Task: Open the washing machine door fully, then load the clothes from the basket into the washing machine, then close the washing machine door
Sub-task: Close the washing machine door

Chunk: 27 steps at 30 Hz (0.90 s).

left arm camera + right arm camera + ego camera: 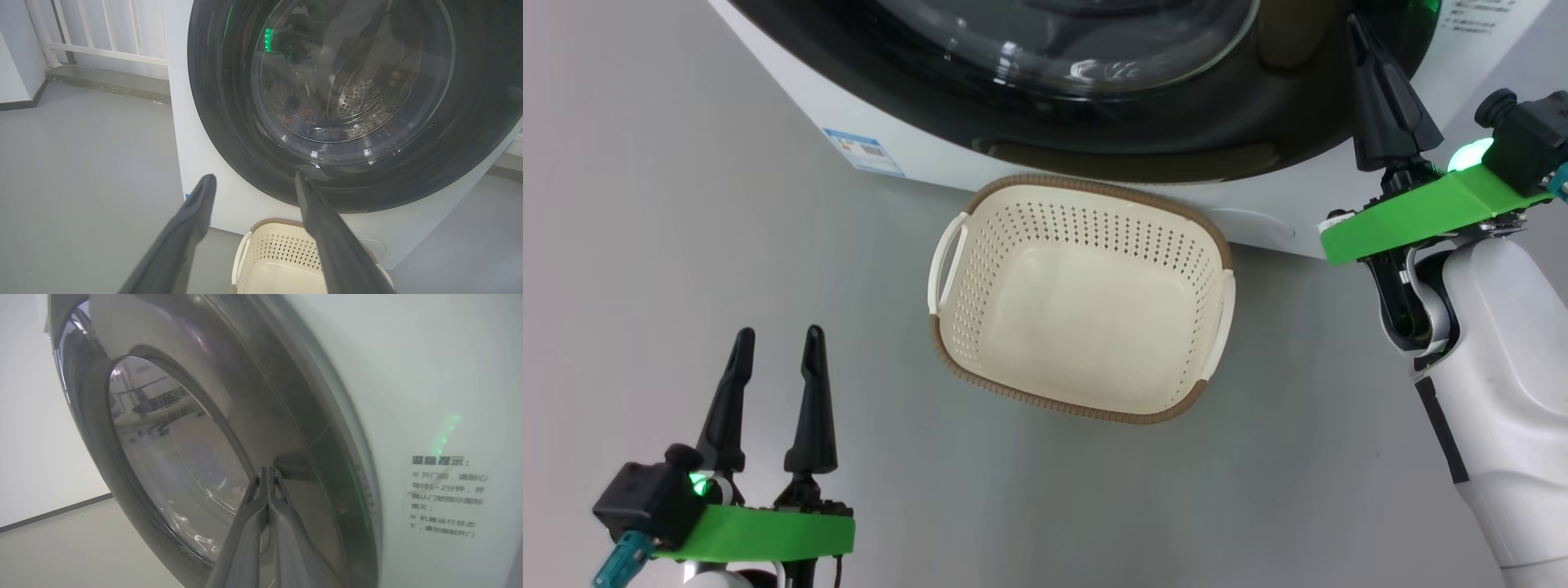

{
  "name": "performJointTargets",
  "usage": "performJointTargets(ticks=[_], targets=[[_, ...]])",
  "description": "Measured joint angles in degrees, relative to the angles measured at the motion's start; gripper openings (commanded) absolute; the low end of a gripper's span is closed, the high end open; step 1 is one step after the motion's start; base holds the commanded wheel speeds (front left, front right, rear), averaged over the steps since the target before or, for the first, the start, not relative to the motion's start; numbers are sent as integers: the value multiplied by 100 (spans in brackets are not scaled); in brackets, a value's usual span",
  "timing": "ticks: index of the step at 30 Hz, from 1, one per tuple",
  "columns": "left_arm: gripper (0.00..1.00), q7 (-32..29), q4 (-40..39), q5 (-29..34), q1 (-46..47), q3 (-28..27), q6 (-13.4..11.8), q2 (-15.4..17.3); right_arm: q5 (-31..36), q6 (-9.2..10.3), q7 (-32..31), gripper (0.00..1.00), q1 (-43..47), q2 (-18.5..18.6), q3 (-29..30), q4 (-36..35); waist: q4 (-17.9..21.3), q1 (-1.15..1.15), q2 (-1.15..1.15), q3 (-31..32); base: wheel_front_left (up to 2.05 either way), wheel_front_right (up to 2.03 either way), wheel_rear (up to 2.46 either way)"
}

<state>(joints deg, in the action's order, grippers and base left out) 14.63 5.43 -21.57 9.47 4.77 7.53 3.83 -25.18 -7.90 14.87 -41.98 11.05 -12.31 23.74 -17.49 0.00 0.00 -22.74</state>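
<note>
Your right gripper (1356, 33), fingers pinched together, meets the glossy black round washing machine door (1258, 114) upper right, probably to push it; left gripper (778, 333) idles spread, lower left; cream perforated basket (1029, 237) sits empty, centre

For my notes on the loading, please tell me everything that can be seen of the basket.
The basket is a cream-white rectangular tub, plastic by its look, with rounded corners, perforated walls, a brown woven-look rim and a pale handle at each short end. It stands upright and empty on the grey floor, close before the washing machine. Whether it touches the machine cannot be told.
</note>
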Motion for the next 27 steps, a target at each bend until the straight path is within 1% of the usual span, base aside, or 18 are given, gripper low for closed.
performJointTargets(ticks=[1,3,4,5,6,7,8,9,10,18,27], targets=[[100,0,0,0,0,0,0,0,0,0,0,0,0,0,0,0,0,0,0,0,0,0,0],[100,1,58,1,-7,-14,0,4,-7,1,0,16,77,26,-55,-16,43,0,0,103,0,0,0],[100,1,86,2,-9,-25,0,7,-10,1,0,16,159,25,-81,-42,59,0,0,147,0,0,0],[100,1,116,3,-15,-41,0,16,-15,2,0,38,265,19,-116,-69,76,0,0,193,0,0,0],[100,1,116,3,-15,-41,0,16,-15,2,0,38,265,19,-116,-69,76,0,0,193,0,0,0],[100,1,145,3,-33,-60,0,32,-20,2,0,47,388,5,-154,-90,96,0,0,241,0,0,0],[100,1,186,4,-47,-81,0,56,-36,3,0,74,523,-10,-199,-97,117,0,0,294,0,0,0],[100,1,218,4,-64,-102,0,76,-49,19,0,80,659,-26,-236,-105,139,0,0,348,0,0,0],[100,1,235,4,-103,-121,0,94,-58,19,0,100,796,-48,-255,-116,162,0,0,405,0,0,0],[100,0,465,4,-548,-230,0,319,-76,26,-14,100,1774,-222,-280,-205,445,0,0,905,0,0,0],[100,0,655,-22,-926,-220,0,544,-76,26,-15,100,2584,-235,-208,-170,969,0,0,1402,0,0,0]])
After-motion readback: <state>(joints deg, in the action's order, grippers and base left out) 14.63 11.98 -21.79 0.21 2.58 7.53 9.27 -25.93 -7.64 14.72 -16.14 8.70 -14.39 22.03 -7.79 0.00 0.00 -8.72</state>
